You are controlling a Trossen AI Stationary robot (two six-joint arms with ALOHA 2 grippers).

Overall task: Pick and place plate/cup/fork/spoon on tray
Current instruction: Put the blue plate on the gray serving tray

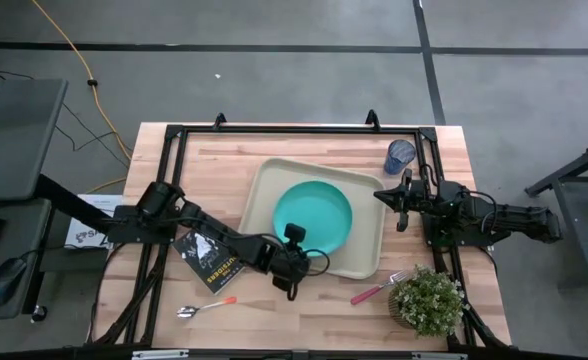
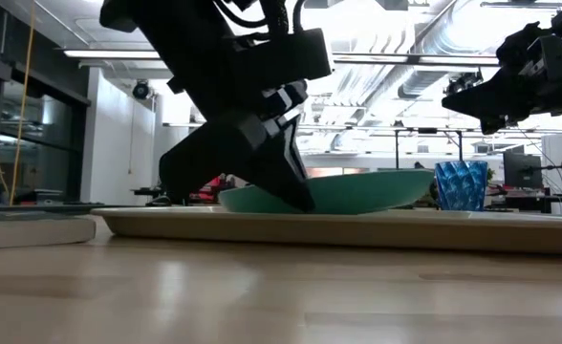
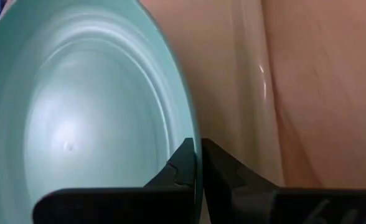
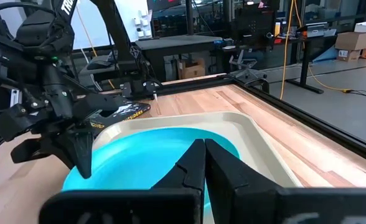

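- High view: the plate (image 1: 314,217) lies in the tray (image 1: 266,182); the left tool (image 1: 292,258) clamps its near rim. Lifting before letting go would drag the plate back out.
- Low view: the plate sits tilted, one edge raised in the tool's grip; the cup (image 2: 461,184) stands beyond.
- Left wrist view: the rim is pinched between closed fingers.
- Right wrist view: the right tool (image 4: 205,163), fingers together and empty, hovers above the tray's near edge.

Bright, even overhead light; ceiling strip lamps (image 2: 109,54) glare in the low view. Beside the closed left fingers (image 3: 183,168), the plate (image 3: 77,112) is soft, with pale sheen.
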